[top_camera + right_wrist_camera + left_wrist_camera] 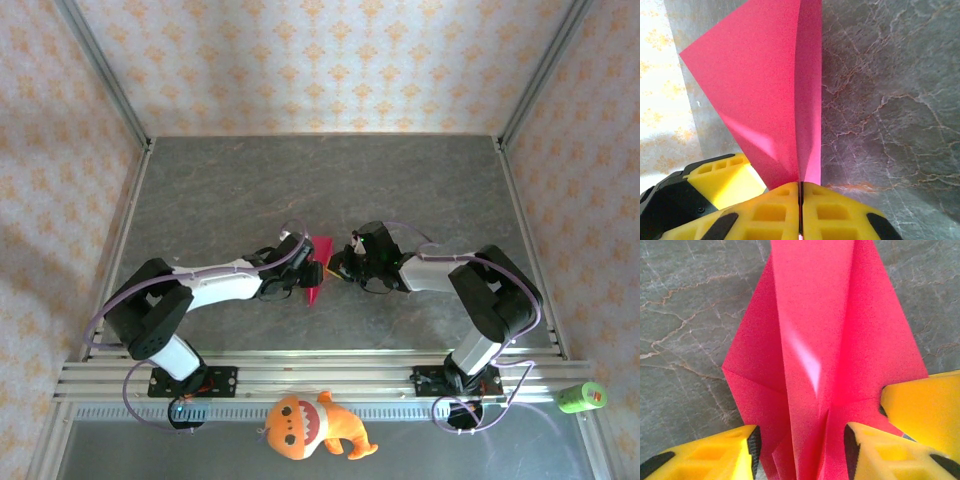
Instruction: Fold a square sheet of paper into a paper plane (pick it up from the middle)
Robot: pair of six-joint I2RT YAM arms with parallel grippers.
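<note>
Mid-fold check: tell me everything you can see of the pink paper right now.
The pink paper is thin, plain magenta and partly folded, with a long centre crease and angled flaps. It sits mid-table between the two grippers. The right gripper is shut on one edge, and the sheet fans out from its fingertips. The left gripper is open, with its fingers on either side of the folded body.

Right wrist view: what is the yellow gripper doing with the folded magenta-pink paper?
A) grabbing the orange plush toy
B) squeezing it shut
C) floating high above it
B: the right gripper is closed with no gap, and the folded magenta-pink paper comes straight out from between its jaws.
</note>
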